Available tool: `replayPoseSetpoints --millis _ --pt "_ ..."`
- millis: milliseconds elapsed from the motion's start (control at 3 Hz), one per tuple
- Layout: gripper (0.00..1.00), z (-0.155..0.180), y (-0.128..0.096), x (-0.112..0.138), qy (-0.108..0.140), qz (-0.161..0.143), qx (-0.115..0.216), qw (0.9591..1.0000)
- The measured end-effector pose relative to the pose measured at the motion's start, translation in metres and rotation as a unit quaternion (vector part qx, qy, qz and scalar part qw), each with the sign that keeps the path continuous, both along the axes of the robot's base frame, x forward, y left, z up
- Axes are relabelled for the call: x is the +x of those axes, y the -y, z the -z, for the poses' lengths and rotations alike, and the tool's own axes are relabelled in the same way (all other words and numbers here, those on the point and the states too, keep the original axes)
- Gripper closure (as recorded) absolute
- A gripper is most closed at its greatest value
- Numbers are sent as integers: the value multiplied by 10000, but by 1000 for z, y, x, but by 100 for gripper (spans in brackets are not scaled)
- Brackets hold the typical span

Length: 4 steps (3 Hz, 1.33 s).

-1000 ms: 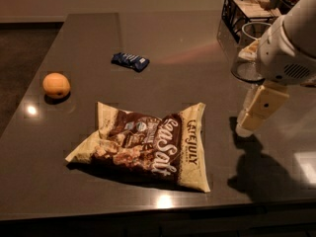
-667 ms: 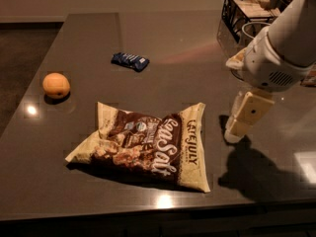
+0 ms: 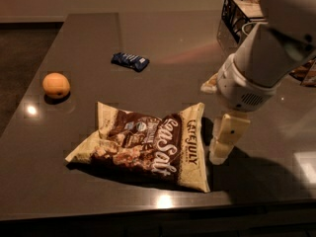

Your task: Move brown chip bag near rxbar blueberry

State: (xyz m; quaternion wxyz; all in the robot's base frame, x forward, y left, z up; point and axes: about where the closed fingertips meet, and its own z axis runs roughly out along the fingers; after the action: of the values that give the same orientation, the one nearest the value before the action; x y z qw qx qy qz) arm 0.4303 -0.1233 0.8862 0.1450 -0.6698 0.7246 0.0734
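Note:
The brown chip bag (image 3: 143, 144) lies flat on the dark table, near the front edge, its "Late July" end to the right. The rxbar blueberry (image 3: 130, 60) is a small dark blue wrapper lying farther back on the table, well apart from the bag. My gripper (image 3: 219, 147) hangs from the white arm (image 3: 261, 58) just to the right of the bag's right end, low over the table. It holds nothing that I can see.
A round orange fruit (image 3: 56, 85) sits at the left of the table. A black wire basket (image 3: 242, 11) stands at the back right. The table's front edge (image 3: 158, 209) runs close below the bag.
The arm has moved left and down, bringing the gripper from well right of the bag to right beside its right end. The bag, bar and fruit have not moved.

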Motion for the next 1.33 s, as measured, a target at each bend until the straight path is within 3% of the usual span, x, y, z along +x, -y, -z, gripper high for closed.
replayPoseSetpoints --millis 667,1000,1333 --pt "0 31 -36 -1 -288 -692 -308 9967" --pt "18 36 -44 5 -350 -840 -510 9945" --pt "41 27 -40 15 -328 -753 -661 9944"
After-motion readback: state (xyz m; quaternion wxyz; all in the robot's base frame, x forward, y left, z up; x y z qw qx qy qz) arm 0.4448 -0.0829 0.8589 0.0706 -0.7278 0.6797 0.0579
